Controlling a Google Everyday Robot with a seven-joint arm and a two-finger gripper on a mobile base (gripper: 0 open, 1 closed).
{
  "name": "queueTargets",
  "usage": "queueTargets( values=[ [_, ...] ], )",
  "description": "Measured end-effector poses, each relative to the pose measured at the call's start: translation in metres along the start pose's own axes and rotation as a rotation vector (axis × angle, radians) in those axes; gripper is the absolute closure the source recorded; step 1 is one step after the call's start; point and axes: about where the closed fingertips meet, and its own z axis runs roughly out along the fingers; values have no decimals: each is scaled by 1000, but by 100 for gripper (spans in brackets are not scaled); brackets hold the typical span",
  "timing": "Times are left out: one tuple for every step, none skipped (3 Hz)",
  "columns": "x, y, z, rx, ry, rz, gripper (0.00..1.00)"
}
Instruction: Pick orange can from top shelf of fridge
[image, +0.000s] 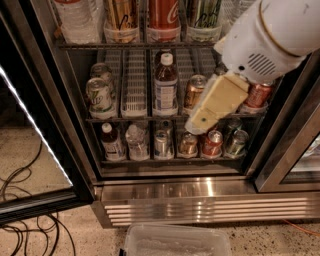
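Note:
The orange can stands upright on the top shelf of the fridge, second lane from the left, and its top is cut off by the frame's upper edge. A red cola can is to its right and a water bottle to its left. My gripper, cream-coloured on a white arm, hangs in front of the middle shelf. It points down-left, well below and to the right of the orange can, and covers some cans there.
A green-and-white can shares the top rack. The middle rack holds a bottle and cans; the lower rack holds more bottles and cans. The open glass door is at left, cables lie on the floor, and a clear plastic bin sits below.

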Motion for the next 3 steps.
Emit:
queueTargets(
  values=[
    [-14,-10,-5,51,-42,-8,0],
    [-14,-10,-5,51,-42,-8,0],
    [-36,-17,17,36,-90,-48,0]
  ],
)
